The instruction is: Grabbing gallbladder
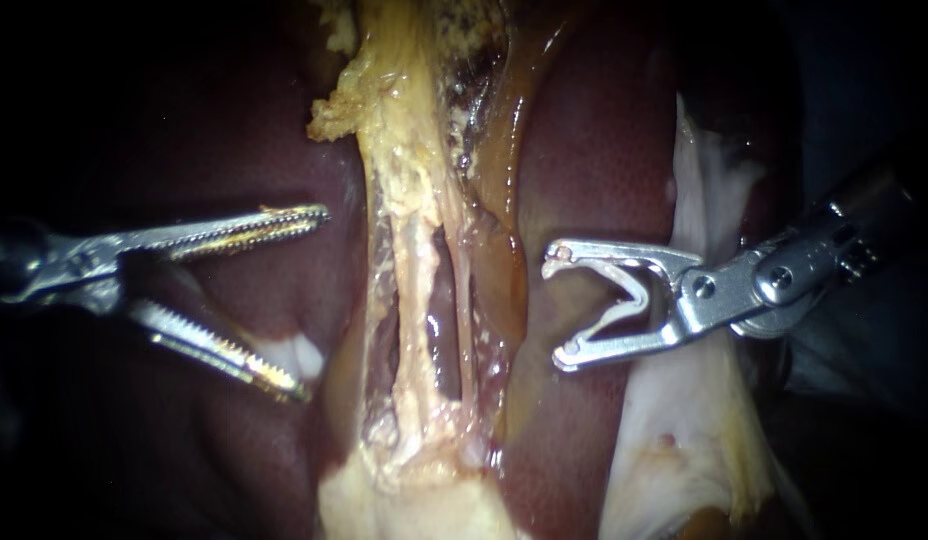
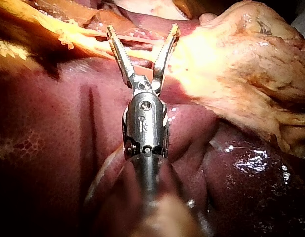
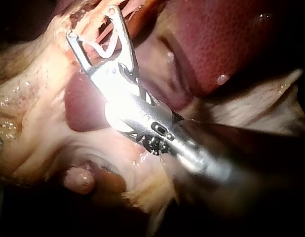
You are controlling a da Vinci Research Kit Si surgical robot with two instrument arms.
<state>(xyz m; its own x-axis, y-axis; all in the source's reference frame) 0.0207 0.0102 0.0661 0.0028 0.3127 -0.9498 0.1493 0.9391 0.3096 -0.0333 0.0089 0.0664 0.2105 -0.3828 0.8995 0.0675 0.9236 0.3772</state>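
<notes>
The liver point(image 1: 604, 150) filled most of the endoscope view, dark red and wet, falling into shadow at both side edges. Down its middle ran a ragged yellow band point(image 1: 409, 170) of tissue that widened at the lower edge into a pale lumpy mass. I judged this to be the gallbladder point(image 1: 414, 505), though most of its body was out of frame; the left wrist view showed it bulging just beside the left jaws. A whitish flap point(image 1: 684, 430) hung behind the right instrument. The left instrument point(image 1: 314, 303) lay over bare liver, near the band but apart from it, its toothed jaws spread wide and empty. The right instrument point(image 1: 556, 310) stood on the band's other side, its jaws apart yet both bearing on a pale V-shaped clip point(image 1: 624, 292) seated between them. Thin tubes point(image 1: 416, 300) ran stretched within the band, level with both tips. A good grab would probably mean swinging the left jaws toward the pale mass, taking a full bite of its wall and closing gently, well clear of the tubes. Open room lay over the liver beside the left jaws; the gap between the two tips held the tubes and left little margin.
</notes>
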